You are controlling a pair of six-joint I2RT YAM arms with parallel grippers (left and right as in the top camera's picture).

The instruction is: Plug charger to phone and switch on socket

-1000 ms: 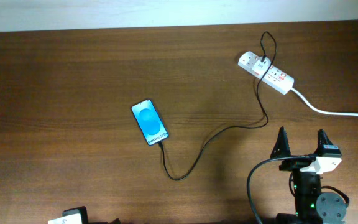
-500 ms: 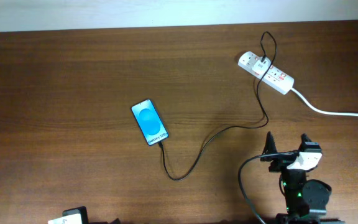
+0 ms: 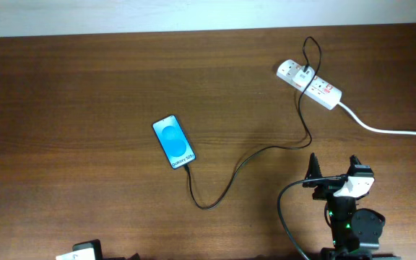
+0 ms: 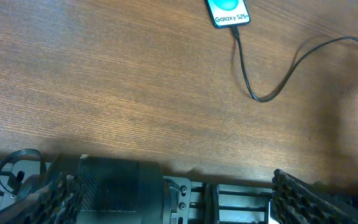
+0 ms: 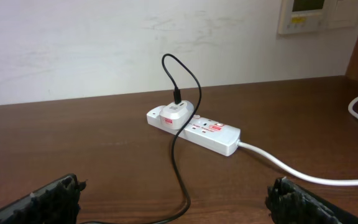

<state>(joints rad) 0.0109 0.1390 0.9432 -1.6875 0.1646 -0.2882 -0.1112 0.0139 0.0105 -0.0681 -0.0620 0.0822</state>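
The phone (image 3: pixel 173 142) lies flat at mid-table, its blue screen lit; the left wrist view shows it at the top edge (image 4: pixel 229 11). The black charger (image 3: pixel 226 180) runs from the phone's lower edge, where its tip touches, in a loop to a white adapter (image 5: pixel 178 114) on the socket (image 3: pixel 309 84). The socket (image 5: pixel 197 129) shows red marks. My right gripper (image 3: pixel 336 172) is open, short of the socket, with the cable (image 5: pixel 180 162) on the table beyond its empty fingers (image 5: pixel 51 200). My left gripper (image 4: pixel 169 186) is open at the near edge, far from the phone.
The socket's thick white cord (image 3: pixel 388 130) curves off to the right edge of the table. A white wall with a panel (image 5: pixel 316 14) stands behind the socket. Bare wood (image 3: pixel 63 108) spans the left half.
Over the first half second my right gripper came down toward the table and slightly left; since then it has stayed still. Phone, cable and socket have not moved.
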